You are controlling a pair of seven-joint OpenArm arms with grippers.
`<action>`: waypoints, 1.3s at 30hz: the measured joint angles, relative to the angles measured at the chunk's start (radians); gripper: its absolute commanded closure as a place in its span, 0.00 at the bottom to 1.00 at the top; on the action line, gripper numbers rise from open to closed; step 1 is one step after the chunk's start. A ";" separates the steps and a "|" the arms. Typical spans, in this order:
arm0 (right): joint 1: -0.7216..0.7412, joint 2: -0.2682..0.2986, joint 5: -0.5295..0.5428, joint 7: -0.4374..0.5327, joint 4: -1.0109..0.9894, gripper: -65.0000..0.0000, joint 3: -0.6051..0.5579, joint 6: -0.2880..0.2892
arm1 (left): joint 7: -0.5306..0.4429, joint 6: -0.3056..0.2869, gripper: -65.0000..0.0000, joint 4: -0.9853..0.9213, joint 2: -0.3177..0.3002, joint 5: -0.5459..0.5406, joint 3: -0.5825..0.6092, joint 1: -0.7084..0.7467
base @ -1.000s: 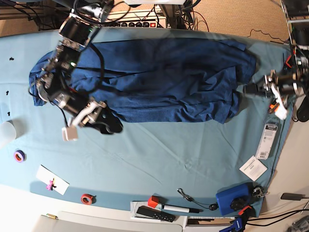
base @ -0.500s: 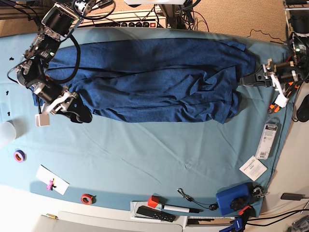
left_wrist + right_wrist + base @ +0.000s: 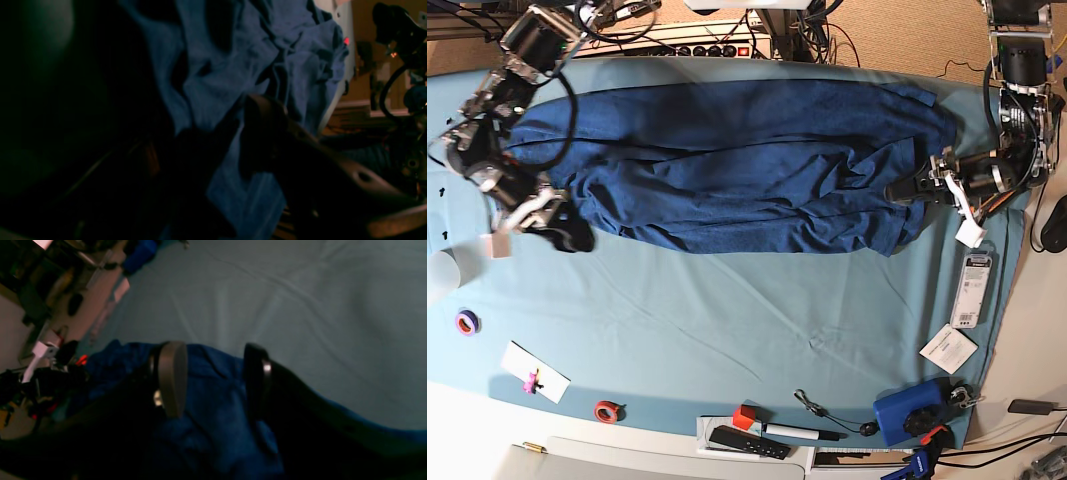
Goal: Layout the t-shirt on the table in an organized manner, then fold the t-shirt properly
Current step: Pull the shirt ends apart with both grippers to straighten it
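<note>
The t-shirt (image 3: 737, 165) lay stretched lengthwise across the far half of the table (image 3: 727, 310), bunched in long ridges rather than flat, its lower edge rumpled toward the table's middle.

Right gripper (image 3: 562, 232) sat at one end of the shirt. In its wrist view the fingers (image 3: 171, 376) stood spread, with blue cloth behind the gap and nothing pinched. Left gripper (image 3: 905, 190) sat at the shirt's other end. Its wrist view was too dark to read well, though a gap with cloth showing through suggested spread fingers, empty.

Step in hand, as judged: taking hold of both ends to pull the shirt flat.

- Each gripper should come down onto an edge or corner of the shirt, not a mid-panel ridge, so one layer lifts cleanly.
- Avoid catching the teal table cover along with the shirt.
- Close both before pulling, then draw apart evenly, away from the shirt's centre, keeping it low.
- The folded-under lower edge would likely need a separate tug toward the table's near side.
</note>
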 measured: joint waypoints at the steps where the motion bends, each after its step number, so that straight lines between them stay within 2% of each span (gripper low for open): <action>1: 0.000 0.013 0.001 0.001 0.000 0.57 0.012 0.000 | 0.001 0.001 0.51 0.001 0.001 0.013 0.001 -0.005; 5: 0.000 0.046 0.003 0.003 0.000 0.57 0.045 0.000 | 0.000 0.004 0.51 0.033 0.020 0.099 0.018 -0.023; 12: 0.000 0.059 0.001 0.003 0.000 0.57 0.064 0.000 | -0.015 0.019 0.51 0.079 0.002 0.150 0.033 -0.019; 19: 0.000 0.059 0.000 0.003 0.000 0.57 0.064 0.000 | -0.021 0.019 0.51 0.080 -0.014 0.136 0.031 0.002; 25: 0.000 0.059 -0.043 0.003 0.000 0.57 0.064 0.000 | 0.035 0.003 0.51 0.080 -0.026 0.027 0.024 0.044; 27: 0.000 0.059 -0.045 0.003 0.000 0.57 0.064 0.000 | 0.039 0.003 0.52 0.080 -0.025 0.021 0.024 0.047; 31: 0.000 0.059 -0.045 0.003 0.000 0.57 0.064 0.000 | 0.043 0.003 0.59 0.080 -0.018 0.025 0.023 0.046; 36: 0.000 0.059 -0.046 0.003 0.000 0.57 0.064 0.000 | 0.050 -0.001 0.60 0.080 0.011 0.035 0.019 0.043; 37: 0.000 0.059 -0.045 0.003 0.000 0.57 0.064 0.000 | 0.050 -0.001 0.63 0.081 0.015 0.043 0.019 0.042; 39: 0.000 0.059 -0.046 0.003 0.000 0.57 0.064 0.000 | 0.060 -0.006 0.82 0.085 0.024 0.078 0.019 0.036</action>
